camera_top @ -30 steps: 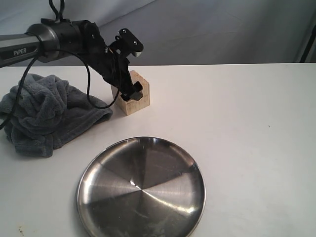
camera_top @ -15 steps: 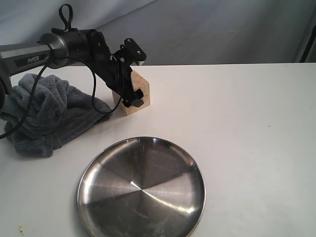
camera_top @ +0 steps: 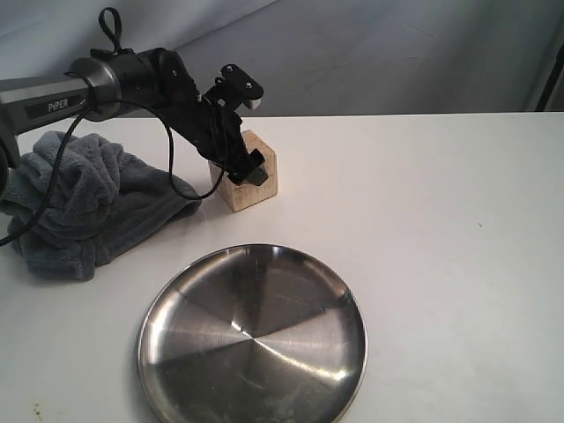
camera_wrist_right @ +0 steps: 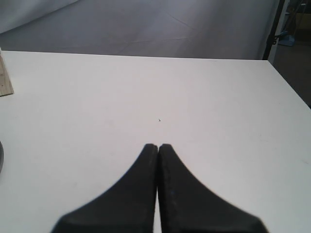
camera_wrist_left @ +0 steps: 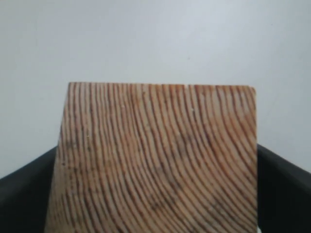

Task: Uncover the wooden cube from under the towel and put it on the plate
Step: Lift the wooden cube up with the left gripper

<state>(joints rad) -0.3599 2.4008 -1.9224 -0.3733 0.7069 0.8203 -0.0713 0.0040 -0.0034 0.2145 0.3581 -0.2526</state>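
Observation:
The wooden cube (camera_top: 257, 190) stands uncovered on the white table, between the towel and the plate's far side. My left gripper (camera_top: 246, 167) reaches down over it from the left and is shut on it. In the left wrist view the cube's ringed face (camera_wrist_left: 155, 155) fills the space between the two dark fingers (camera_wrist_left: 24, 194). The dark grey towel (camera_top: 79, 198) lies bunched at the left edge. The steel plate (camera_top: 256, 344) sits near the front, with nothing on it. My right gripper (camera_wrist_right: 158, 146) is shut on nothing above bare table and is out of the exterior view.
The white table (camera_top: 441, 229) stretches to the right of the cube and plate. A black cable (camera_top: 167, 154) hangs from the left arm above the towel. The right wrist view catches a corner of the cube (camera_wrist_right: 5, 77) at its edge.
The left gripper has shifted to the right, and the cube has moved with it, a little further from the towel. The towel and plate stay put.

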